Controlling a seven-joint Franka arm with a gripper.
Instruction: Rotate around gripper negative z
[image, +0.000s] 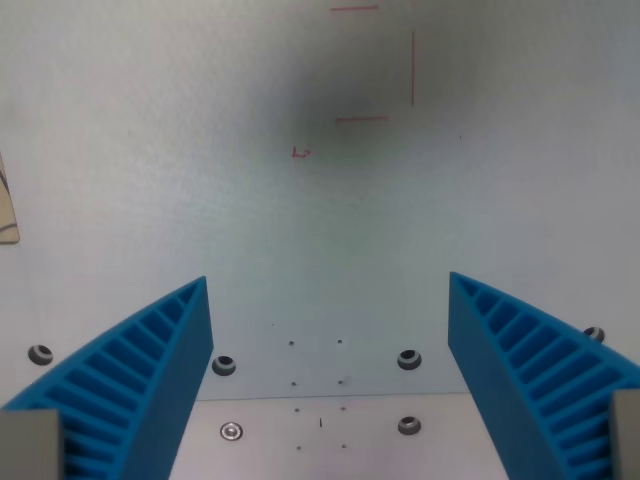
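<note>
The claw (328, 285) is spread wide, its blue ribbed fingers (150, 375) gripping nothing. It hangs above the pale worktop (200, 150), which bears thin red lines (375, 65).

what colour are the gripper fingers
Bright blue with ribbed inner faces, seen in the wrist view.

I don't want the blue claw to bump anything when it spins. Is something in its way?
Nothing visible is. The gripper is open with nothing between its blue fingers. Below lies a flat white surface with red lines and small bolts.
</note>
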